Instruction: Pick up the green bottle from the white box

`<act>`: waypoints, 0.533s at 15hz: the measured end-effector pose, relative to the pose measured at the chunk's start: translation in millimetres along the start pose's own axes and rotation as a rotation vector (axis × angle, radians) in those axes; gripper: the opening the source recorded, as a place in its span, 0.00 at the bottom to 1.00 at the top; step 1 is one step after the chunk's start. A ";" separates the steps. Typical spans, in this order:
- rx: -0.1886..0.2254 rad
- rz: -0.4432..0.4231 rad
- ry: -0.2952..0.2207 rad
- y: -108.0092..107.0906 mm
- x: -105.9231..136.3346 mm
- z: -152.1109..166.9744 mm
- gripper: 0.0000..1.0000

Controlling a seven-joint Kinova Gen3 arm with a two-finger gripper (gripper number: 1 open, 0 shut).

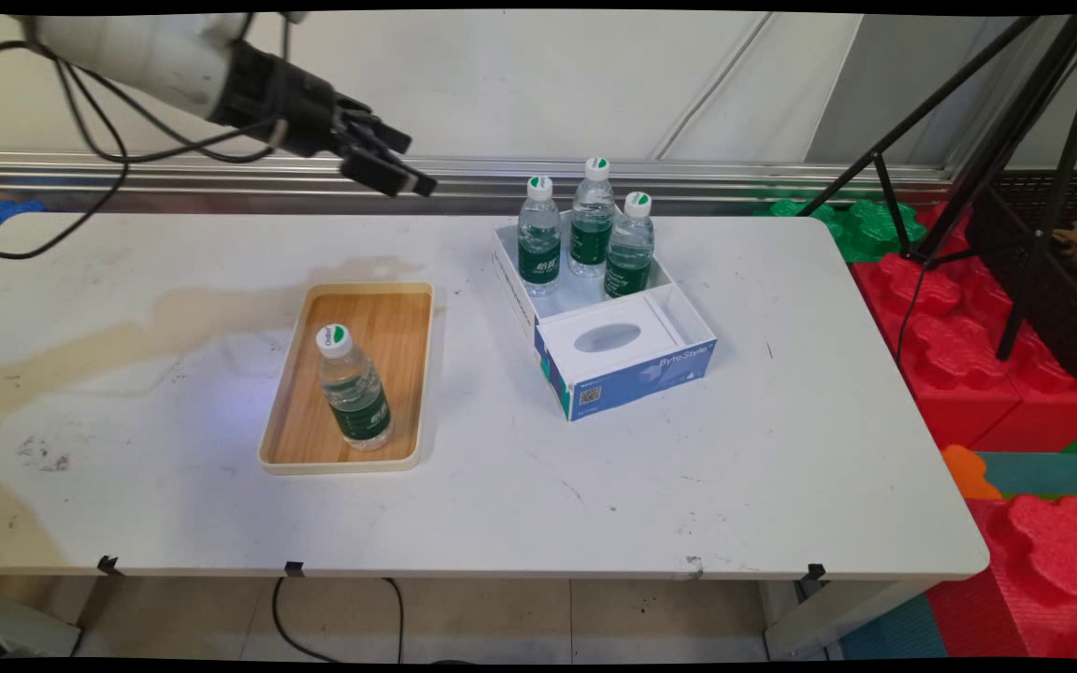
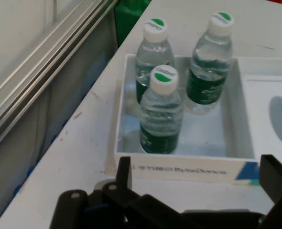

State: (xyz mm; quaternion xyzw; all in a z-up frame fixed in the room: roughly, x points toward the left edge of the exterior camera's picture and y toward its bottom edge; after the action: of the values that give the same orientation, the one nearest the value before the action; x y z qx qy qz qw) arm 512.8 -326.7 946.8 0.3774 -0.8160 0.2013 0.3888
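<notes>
Your gripper [image 1: 395,166] hangs high above the table's [image 1: 782,449] far edge, left of centre, tilted down and toward the right, with its fingers [image 2: 276,174] spread wide and nothing between them. Nearest to it, three small water bottles [image 2: 162,112] stand upright, close together, in the far open compartment of a white and blue box [image 1: 623,369] that sits toward the table's far right. In the hand view they lie straight ahead. A fourth bottle [image 1: 353,388] stands on a wooden tray [image 1: 398,318] nearer the table's middle. The bottles look full, so expect some weight; the clear plastic is likely smooth and gives a little under pressure. The labelled middle of the body, below the white and green cap, looks the firmest place to grip.
</notes>
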 end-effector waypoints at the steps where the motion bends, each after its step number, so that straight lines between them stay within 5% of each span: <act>1: 0.002 -0.002 0.000 -2.1 0.5 7.0 1.00; 8: 0.012 -0.035 -0.017 -14.4 -6.1 99.6 1.00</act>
State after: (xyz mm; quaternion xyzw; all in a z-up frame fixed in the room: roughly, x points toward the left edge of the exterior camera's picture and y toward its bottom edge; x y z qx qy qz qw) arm 478.4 -395.0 881.1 0.3960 -0.8113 0.1962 0.3828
